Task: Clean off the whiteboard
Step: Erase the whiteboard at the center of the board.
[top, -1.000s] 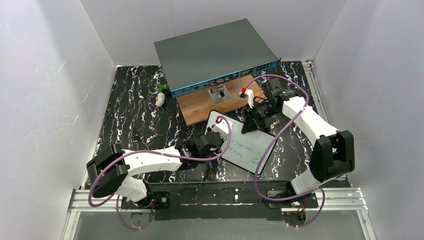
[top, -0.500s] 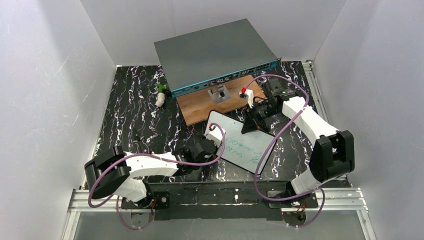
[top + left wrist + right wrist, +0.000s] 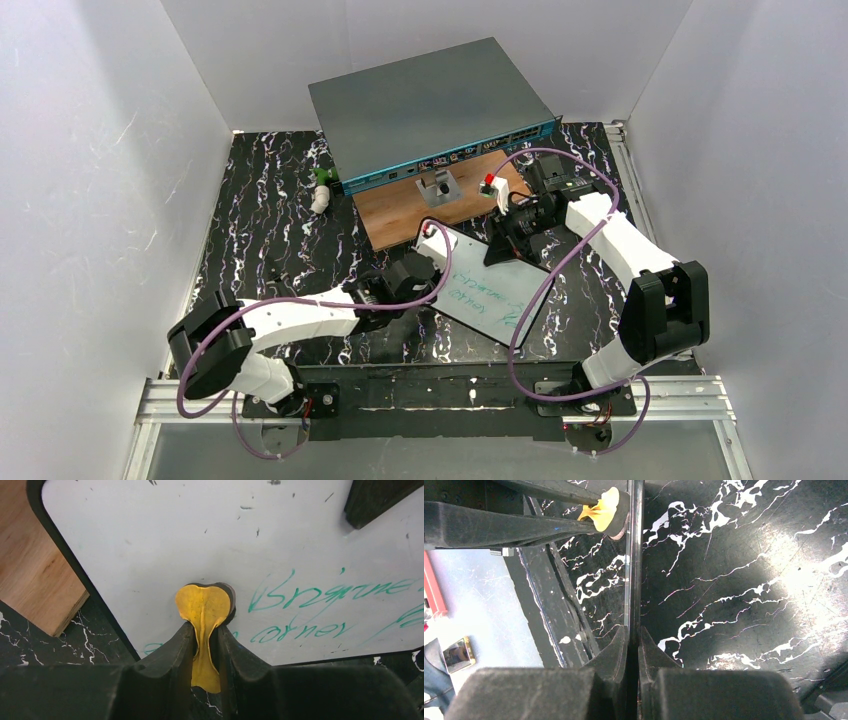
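The whiteboard (image 3: pixel 492 292) is held tilted above the black marble table, with green handwriting (image 3: pixel 330 592) across its lower part. My left gripper (image 3: pixel 205 640) is shut on a yellow eraser pad (image 3: pixel 204 604), whose dark round face presses on the board near its left edge, just left of the writing. From above, the left gripper (image 3: pixel 432 245) sits at the board's upper left corner. My right gripper (image 3: pixel 633 635) is shut on the whiteboard's far edge (image 3: pixel 634 555), seen edge-on; in the top view the right gripper (image 3: pixel 498 250) grips the upper right edge. The eraser pad (image 3: pixel 600 507) also shows in the right wrist view.
A large grey box with a teal front (image 3: pixel 430 105) stands at the back, and a brown wooden board (image 3: pixel 395 215) lies before it carrying a small metal part (image 3: pixel 437 188). A small white and green object (image 3: pixel 320 195) lies left of the box. Purple cables (image 3: pixel 545 275) loop over the whiteboard.
My left gripper slid the eraser pad toward me along the board's left side, then back up to the upper left corner. The right gripper kept its hold.
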Robot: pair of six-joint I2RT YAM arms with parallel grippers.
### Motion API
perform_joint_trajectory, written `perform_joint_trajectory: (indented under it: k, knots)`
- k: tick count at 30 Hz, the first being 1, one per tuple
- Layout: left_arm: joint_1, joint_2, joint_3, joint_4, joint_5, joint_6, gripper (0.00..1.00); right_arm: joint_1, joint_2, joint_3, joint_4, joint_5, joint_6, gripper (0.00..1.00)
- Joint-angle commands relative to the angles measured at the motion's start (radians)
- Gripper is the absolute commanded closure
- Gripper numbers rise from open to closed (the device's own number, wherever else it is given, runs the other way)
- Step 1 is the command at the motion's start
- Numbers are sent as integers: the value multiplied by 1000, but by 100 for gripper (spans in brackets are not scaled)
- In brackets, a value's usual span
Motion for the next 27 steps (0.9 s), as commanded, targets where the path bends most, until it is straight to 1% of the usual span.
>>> perform_joint_trajectory:
  k: [1,5,10,16,18,22,27]
  knots:
    - [18,5,73,36,-36,-35,100,24,5,1,-19,21,-79,99]
    - [11,22,89,-6,-17,-58,100,25,7,1,-19,20,-79,99]
    - [-66,71,76,-58,-86,-50,100,24,6,2,-19,21,-79,99]
    - [-126,123,46,-79,-142,-99,100,26,8,1,-19,18,-79,99]
    - [-128,124,45,-75,-150,-104,100,26,8,2,-19,19,-80,99]
    - [-126,89,69,-62,-180,-60,100,26,8,1,-19,20,-80,99]
    - [-55,20,110,-49,-138,-66,100,25,7,3,-19,19,-80,99]
